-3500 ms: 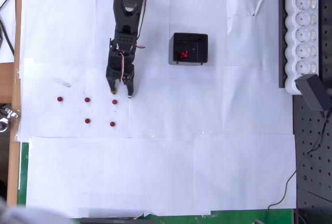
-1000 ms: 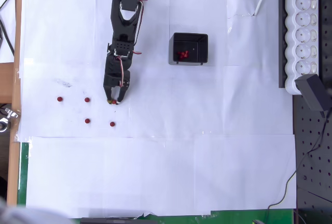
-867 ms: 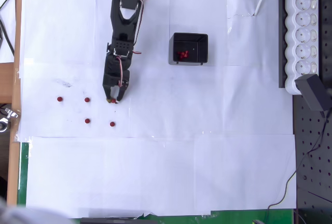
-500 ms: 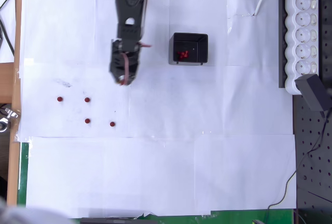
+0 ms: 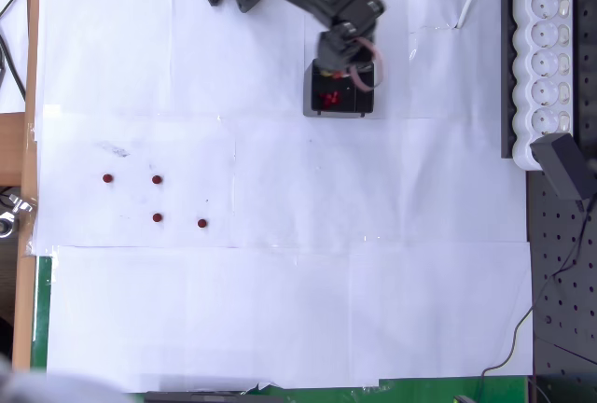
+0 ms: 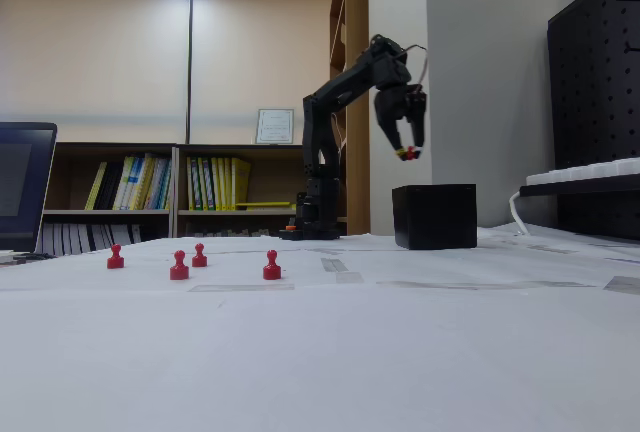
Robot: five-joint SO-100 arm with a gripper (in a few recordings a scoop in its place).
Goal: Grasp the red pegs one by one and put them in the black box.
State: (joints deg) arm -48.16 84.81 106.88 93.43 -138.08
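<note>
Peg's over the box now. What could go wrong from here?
1. The end effector holds a red peg well above the black box; dropped from that height it may bounce out.
2. In the overhead view it sits near the box's upper right rim, so the peg might clip the wall.
3. Pegs already in the box could deflect the new one.

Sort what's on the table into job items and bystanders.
Job: four red pegs on the paper, the peg in the claw, pegs already in the black box.
Bystanders: white power strip, laptop, bookshelf.
</note>
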